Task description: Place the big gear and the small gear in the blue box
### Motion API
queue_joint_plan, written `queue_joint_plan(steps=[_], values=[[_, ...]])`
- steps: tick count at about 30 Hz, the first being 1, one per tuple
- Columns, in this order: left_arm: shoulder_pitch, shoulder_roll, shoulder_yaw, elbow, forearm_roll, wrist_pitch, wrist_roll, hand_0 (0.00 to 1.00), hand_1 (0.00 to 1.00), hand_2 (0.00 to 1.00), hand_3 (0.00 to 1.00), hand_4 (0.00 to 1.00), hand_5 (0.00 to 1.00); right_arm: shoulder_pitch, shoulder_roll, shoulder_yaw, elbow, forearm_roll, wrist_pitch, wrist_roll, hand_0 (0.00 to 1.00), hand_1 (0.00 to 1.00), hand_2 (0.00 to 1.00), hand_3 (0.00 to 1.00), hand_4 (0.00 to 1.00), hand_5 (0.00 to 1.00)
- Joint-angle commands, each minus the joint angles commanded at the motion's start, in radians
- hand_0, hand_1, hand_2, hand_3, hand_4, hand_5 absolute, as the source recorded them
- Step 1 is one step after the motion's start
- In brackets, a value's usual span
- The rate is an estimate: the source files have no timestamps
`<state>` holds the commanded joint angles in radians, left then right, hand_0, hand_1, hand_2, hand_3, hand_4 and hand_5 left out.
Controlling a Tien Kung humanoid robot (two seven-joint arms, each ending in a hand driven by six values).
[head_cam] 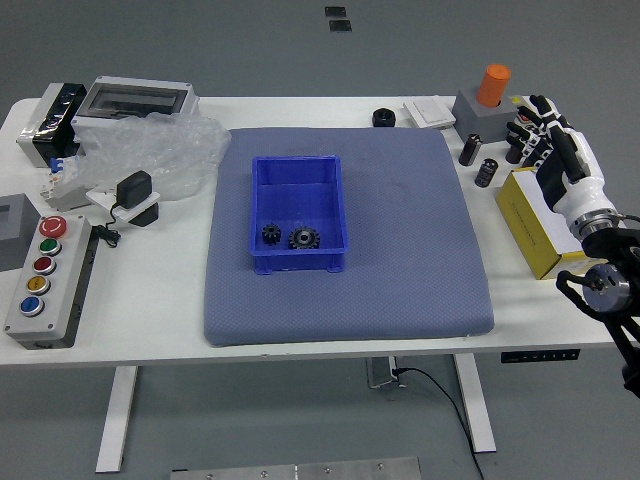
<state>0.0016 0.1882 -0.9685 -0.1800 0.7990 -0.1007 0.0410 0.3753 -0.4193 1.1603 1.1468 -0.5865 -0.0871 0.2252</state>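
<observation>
Head view: black toothed gears [304, 238]

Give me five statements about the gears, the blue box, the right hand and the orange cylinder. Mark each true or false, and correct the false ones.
1. The big gear and the small gear lie in the blue box. True.
2. The big gear is left of the small gear. False: it is to its right.
3. The blue box sits on the blue-grey mat. True.
4. The right hand is inside the blue box. False: it is off at the table's right side.
5. The orange cylinder stands on a grey block. True.
</observation>
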Motion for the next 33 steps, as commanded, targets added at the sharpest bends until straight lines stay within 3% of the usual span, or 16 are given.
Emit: queue_joint_plan(steps=[1,2,7,8,11,13,14,19,20,25,27,33], values=[[-0.001,-0.001,0.004,0.0,0.001,0.003,-0.002,0.83,0.818,0.891,0.928,0.671,0.063,0.0,0.0,0.0,0.0,0.0,0.0,0.0,0.859,0.805,0.911,0.878,0.818,0.609],[-0.002,-0.001,0.009,0.0,0.001,0.006,-0.003,0.803,0.824,0.918,0.973,0.766,0.002,0.0,0.0,0.0,0.0,0.0,0.0,0.0,0.859,0.805,0.91,0.878,0.818,0.609],[-0.005,0.006,0.069,0.0,-0.031,0.017,-0.013,0.803,0.824,0.918,0.973,0.766,0.002,-0.002,-0.001,-0.001,0.0,0.001,0.0,-0.001,0.859,0.805,0.91,0.878,0.818,0.609],[-0.005,0.007,0.075,0.0,-0.034,0.019,-0.015,0.76,0.81,0.931,0.992,0.776,0.002,-0.002,0.0,-0.001,0.0,0.001,0.0,-0.001,0.859,0.805,0.91,0.877,0.818,0.608],[-0.007,0.008,0.066,0.0,-0.025,0.022,-0.018,0.76,0.81,0.931,0.992,0.776,0.002,-0.002,0.001,-0.002,0.0,0.001,0.001,-0.001,0.859,0.805,0.91,0.877,0.818,0.608],[-0.007,0.004,0.04,0.0,-0.008,0.025,-0.021,0.76,0.81,0.931,0.992,0.776,0.002,-0.002,0.002,-0.004,0.001,0.001,0.001,-0.001,0.859,0.805,0.91,0.877,0.818,0.608],[-0.007,0.001,0.025,0.0,0.0,0.027,-0.022,0.695,0.741,0.901,0.971,0.745,0.002,-0.002,0.002,-0.004,0.0,0.001,0.001,-0.001,0.86,0.805,0.91,0.877,0.818,0.608],[-0.001,-0.02,-0.065,0.0,0.067,0.029,-0.014,0.695,0.741,0.901,0.971,0.745,0.002,-0.001,0.004,-0.007,0.0,0.0,0.001,-0.001,0.86,0.805,0.91,0.877,0.818,0.608],[0.001,-0.025,-0.09,0.0,0.085,0.03,-0.008,0.657,0.682,0.816,0.9,0.682,0.002,-0.001,0.004,-0.008,0.001,0.0,0.001,-0.001,0.859,0.806,0.91,0.877,0.818,0.608],[0.008,-0.046,-0.198,0.0,0.167,0.033,0.019,0.657,0.682,0.816,0.9,0.682,0.002,-0.001,0.004,-0.008,0.001,-0.001,0.0,-0.001,0.859,0.806,0.91,0.877,0.818,0.608],[0.01,-0.052,-0.229,0.0,0.186,0.033,0.022,0.655,0.669,0.778,0.842,0.675,0.002,-0.002,0.004,-0.008,0.002,-0.001,0.0,-0.001,0.86,0.805,0.909,0.875,0.818,0.608],[0.008,-0.071,-0.286,0.0,0.21,0.03,0.025,0.677,0.674,0.774,0.832,0.652,0.002,-0.002,0.003,-0.008,0.009,-0.005,0.0,0.0,0.859,0.804,0.91,0.876,0.818,0.608]])
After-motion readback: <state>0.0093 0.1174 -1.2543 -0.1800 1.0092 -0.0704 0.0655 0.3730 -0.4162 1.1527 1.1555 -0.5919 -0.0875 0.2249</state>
